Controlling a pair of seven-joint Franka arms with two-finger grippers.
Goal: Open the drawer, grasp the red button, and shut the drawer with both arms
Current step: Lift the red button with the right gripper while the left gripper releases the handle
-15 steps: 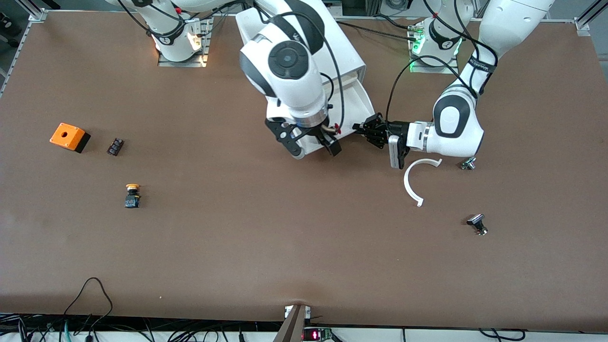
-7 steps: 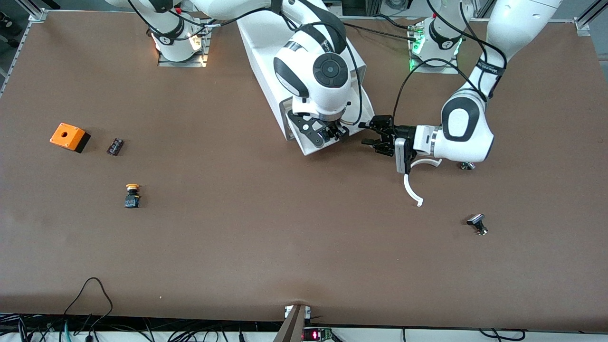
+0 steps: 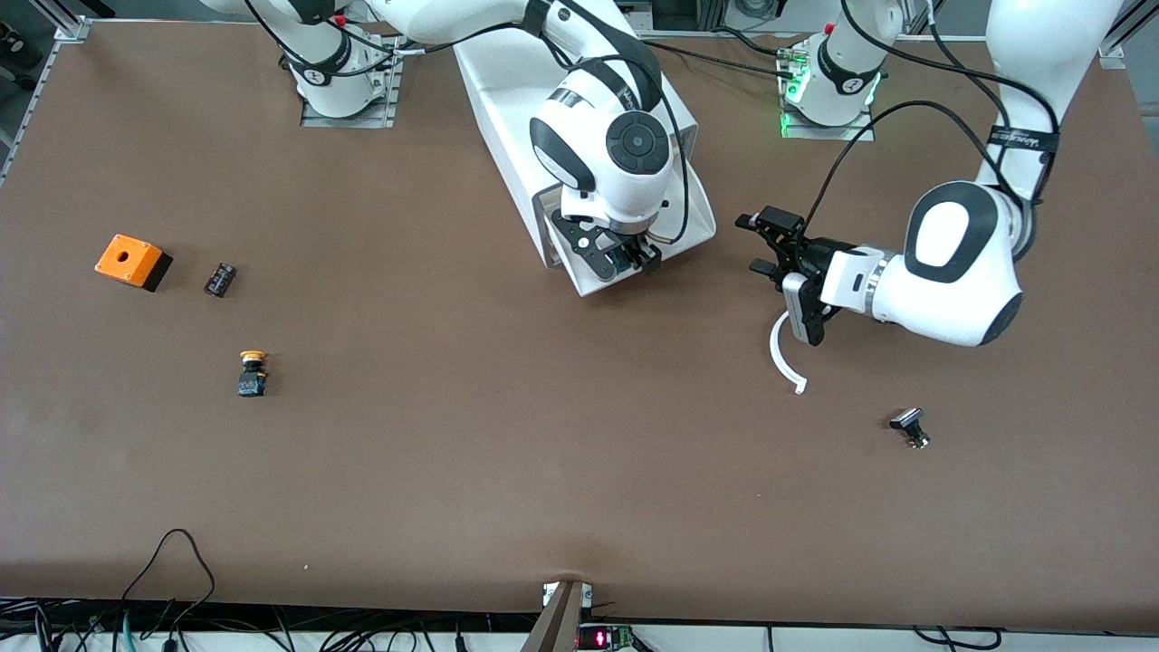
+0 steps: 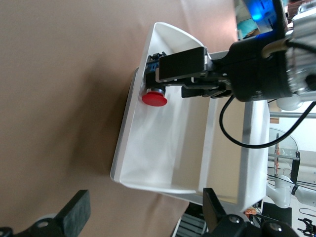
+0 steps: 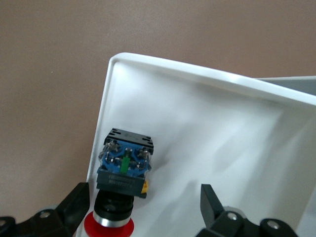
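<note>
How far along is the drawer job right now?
Done: the drawer is pulled open. In hand: the open right gripper is down over the red button lying inside, not gripping yet. The left gripper, open, waits beside the drawer. Left: grab the button, close the drawer.

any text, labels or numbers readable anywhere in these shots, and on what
None can be read for certain.
Right arm: white lettering on its black band, too small to read.
Left arm: lettering on its black band, too small.
Button in the open drawer: terminal markings on its body, blurred.
</note>
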